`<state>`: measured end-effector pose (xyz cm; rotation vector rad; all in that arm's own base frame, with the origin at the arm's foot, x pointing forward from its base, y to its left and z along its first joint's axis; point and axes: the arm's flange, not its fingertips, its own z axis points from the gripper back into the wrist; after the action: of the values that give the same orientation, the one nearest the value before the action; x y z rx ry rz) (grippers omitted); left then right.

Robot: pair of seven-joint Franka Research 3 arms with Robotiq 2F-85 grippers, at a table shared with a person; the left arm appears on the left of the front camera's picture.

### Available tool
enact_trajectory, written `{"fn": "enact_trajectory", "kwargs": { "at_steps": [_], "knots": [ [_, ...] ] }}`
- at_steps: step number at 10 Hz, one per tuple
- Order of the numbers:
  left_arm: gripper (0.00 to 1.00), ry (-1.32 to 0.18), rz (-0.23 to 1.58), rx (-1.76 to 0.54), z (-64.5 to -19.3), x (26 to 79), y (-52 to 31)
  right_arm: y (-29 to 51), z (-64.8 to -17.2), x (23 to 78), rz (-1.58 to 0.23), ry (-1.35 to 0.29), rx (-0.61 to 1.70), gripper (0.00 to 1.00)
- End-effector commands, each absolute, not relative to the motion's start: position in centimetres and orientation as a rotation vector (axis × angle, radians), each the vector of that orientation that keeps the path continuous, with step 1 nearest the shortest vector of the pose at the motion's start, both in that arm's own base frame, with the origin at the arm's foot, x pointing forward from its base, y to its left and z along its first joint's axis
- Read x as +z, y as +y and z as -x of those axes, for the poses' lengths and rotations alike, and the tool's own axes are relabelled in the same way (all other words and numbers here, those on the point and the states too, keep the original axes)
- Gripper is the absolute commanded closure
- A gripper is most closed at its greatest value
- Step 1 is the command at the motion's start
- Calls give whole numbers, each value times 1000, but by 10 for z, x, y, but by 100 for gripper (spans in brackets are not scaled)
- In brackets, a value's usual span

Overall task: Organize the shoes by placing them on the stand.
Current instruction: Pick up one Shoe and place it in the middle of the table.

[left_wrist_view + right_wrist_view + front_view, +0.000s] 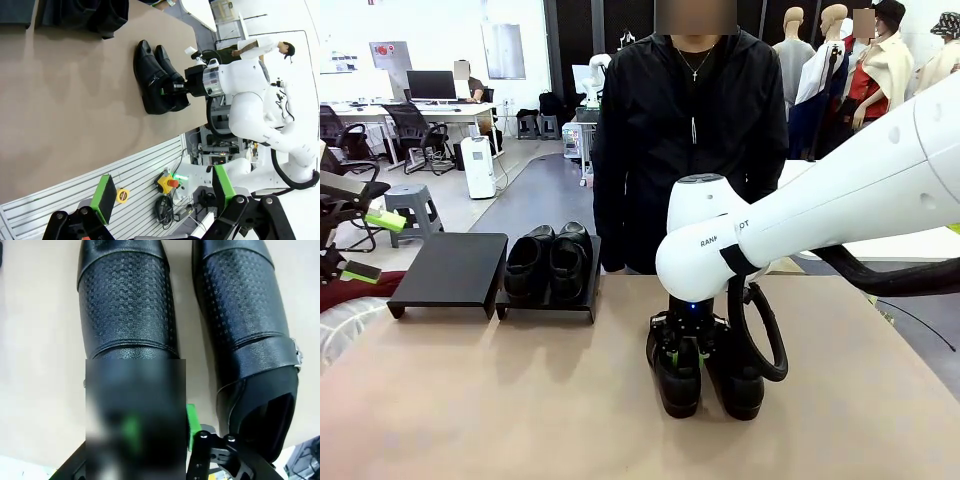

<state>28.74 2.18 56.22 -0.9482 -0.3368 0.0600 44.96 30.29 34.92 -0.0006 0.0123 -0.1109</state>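
Observation:
Two glossy black shoes (740, 385) lie side by side at mid-table, toes away from me. My right gripper (686, 352) has come down on the heel end of the left one (125, 305), and a green pad (191, 421) sits in the gap beside its partner (245, 315). Whether the jaws pinch the shoe's rim is hidden. Another pair of shoes (548, 262) stands on the right-hand black stand (546, 310). My left gripper (162, 192) hangs open and holds nothing at the table's far left (370, 247); its view also takes in the mid-table shoes (155, 82).
A second black stand (448, 270) sits bare at the left, touching the occupied one. A person in a black jacket (690, 130) stands at the far edge behind the shoes. A black cable (765, 335) loops off my right wrist. Bare brown tabletop (500, 400) spreads in front.

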Motion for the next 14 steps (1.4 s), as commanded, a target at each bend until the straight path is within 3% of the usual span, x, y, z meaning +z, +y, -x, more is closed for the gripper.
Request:
{"fn": "enact_trajectory", "kwargs": {
  "at_steps": [1, 7, 10, 12, 14],
  "knots": [
    [0, -344, 964, 38, -288, 563, 25, 303, -451, 348, -42, 30, -80, 100],
    [0, -344, 964, 38, -288, 563, 25, 293, -431, 366, -81, 36, 36, 100],
    [0, -344, 964, 38, -288, 563, 25, 281, -342, 419, -172, -72, 122, 100],
    [0, -344, 964, 38, -288, 563, 25, 302, -291, 415, -259, -101, 369, 100],
    [0, -344, 964, 38, -288, 563, 25, 340, -276, 404, -351, -159, 344, 100]
  ]
}}
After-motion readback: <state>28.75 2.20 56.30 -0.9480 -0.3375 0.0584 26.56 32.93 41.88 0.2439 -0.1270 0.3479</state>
